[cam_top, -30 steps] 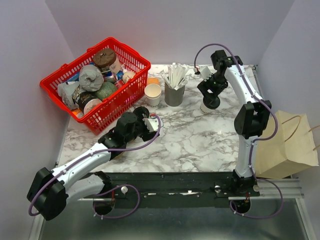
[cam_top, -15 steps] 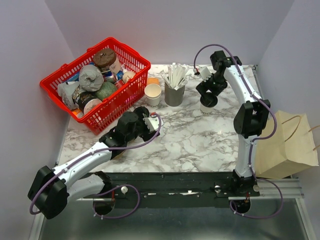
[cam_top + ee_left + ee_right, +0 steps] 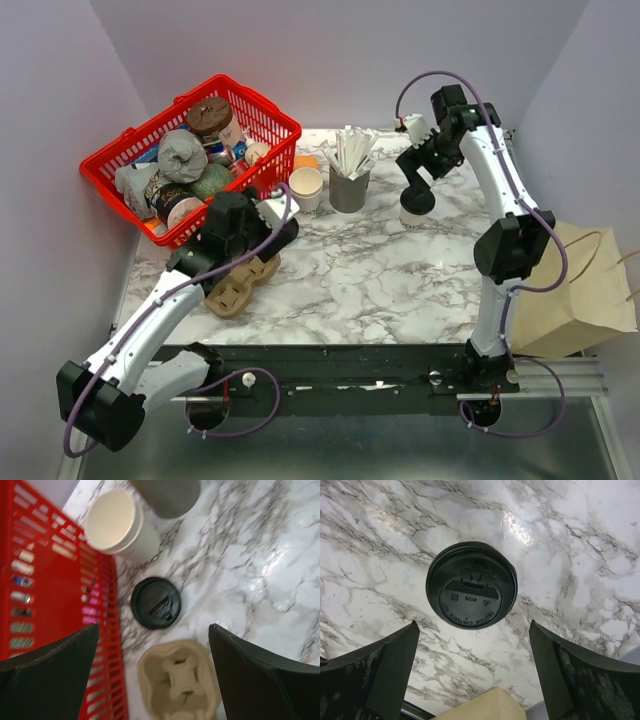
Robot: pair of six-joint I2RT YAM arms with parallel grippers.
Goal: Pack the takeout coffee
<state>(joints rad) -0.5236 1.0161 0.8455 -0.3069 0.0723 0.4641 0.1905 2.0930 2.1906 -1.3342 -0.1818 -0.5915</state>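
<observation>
The takeout coffee (image 3: 415, 207) is a small cream paper cup with a round black lid (image 3: 471, 585). It stands upright on the marble table at the back right. My right gripper (image 3: 419, 174) hangs open straight above it, fingers apart on either side and clear of the lid in the right wrist view (image 3: 473, 625). My left gripper (image 3: 272, 222) is open beside the red basket, nothing between its fingers (image 3: 153, 626). Below it lie a loose black lid (image 3: 155, 602) and a brown cardboard cup carrier (image 3: 177, 680) (image 3: 240, 285).
A red basket (image 3: 262, 122) full of groceries stands at the back left. Beside it are a stack of cream cups (image 3: 306, 187) (image 3: 117, 525) and a grey cup of white sticks (image 3: 349, 182). A brown paper bag (image 3: 575, 290) stands off the table's right edge.
My right gripper has opened fully and risen off the coffee, which stays on the table. My left arm swung left toward the basket, uncovering the cardboard carrier.
</observation>
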